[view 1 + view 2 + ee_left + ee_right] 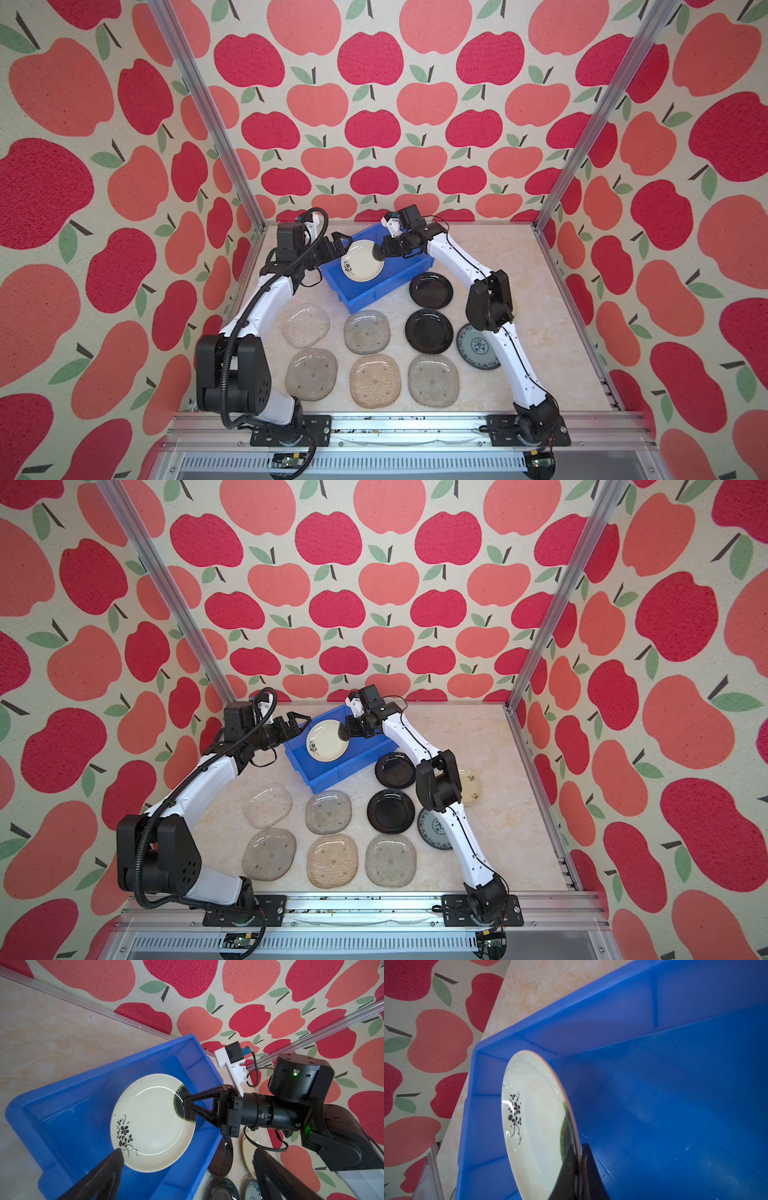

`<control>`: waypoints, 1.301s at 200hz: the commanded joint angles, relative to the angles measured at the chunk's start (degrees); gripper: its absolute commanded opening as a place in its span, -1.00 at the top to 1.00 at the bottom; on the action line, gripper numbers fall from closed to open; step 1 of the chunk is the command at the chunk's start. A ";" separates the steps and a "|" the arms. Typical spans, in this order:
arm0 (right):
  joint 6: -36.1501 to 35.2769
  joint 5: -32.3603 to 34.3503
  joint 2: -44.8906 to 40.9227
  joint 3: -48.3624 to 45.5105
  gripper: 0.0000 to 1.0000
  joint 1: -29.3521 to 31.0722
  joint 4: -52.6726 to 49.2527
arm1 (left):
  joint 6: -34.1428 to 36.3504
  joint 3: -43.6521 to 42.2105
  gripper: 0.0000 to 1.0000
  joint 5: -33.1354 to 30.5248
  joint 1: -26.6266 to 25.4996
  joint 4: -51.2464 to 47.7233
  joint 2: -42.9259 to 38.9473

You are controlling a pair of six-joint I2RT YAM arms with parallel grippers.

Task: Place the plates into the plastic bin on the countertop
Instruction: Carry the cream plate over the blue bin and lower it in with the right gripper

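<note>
Your right jaws are pinched shut on the rim of the white plate (pixel 360 262), right at the dark blotch on its edge. The plate, which bears a black flower sprig, hangs tilted inside the walls of the blue plastic bin (pixel 368 297), toward the bin's left end in both top views. From the right wrist view (pixel 533 1126) you cannot tell whether its lower edge touches the bin floor. It is the only plate seen within the bin.

Your left jaws stand spread wide just beside the plate's left edge, over the bin's left rim; whether a finger touches the plate cannot be told.

The rest lie flat on the tabletop (pixel 523 266) in front of the bin. Five clear glass plates (pixel 305 326) sit in two rows, two black plates (pixel 429 331) lie to their right, and a blue-white patterned plate (pixel 478 347) is partly under your right arm. A cream plate (pixel 471 785) shows behind that arm's elbow.
</note>
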 commanded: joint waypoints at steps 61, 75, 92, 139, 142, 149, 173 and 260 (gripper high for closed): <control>-1.16 -3.85 5.72 6.27 1.00 1.41 -4.48 | 2.01 -2.07 -0.99 -1.53 -0.23 -0.98 1.99; -1.11 -3.82 7.14 8.10 1.00 1.60 -5.69 | 2.19 -2.13 -0.99 -1.71 -0.23 -1.07 2.28; -1.00 -4.09 8.25 9.08 1.00 1.78 -6.18 | 2.54 -2.25 -0.99 -2.21 -0.23 -1.28 2.51; -1.24 -3.39 9.36 9.58 0.71 2.23 -6.81 | 3.24 -2.39 -0.99 -3.40 -0.14 -2.37 2.62; -1.22 -3.26 9.44 9.67 0.68 2.25 -6.92 | 3.29 -2.31 -0.98 -3.46 -0.14 -2.43 2.69; -1.22 -2.99 9.40 9.64 0.60 2.23 -7.06 | 3.29 -2.22 -0.99 -3.60 -0.14 -2.62 2.70; -1.50 -2.19 9.34 9.78 0.36 2.34 -7.33 | 3.52 -2.07 -0.98 -3.90 -0.14 -3.00 2.79; -8.50 10.14 -1.15 9.47 0.25 2.27 -10.31 | 4.58 -1.97 -0.99 -10.66 1.08 -8.22 0.18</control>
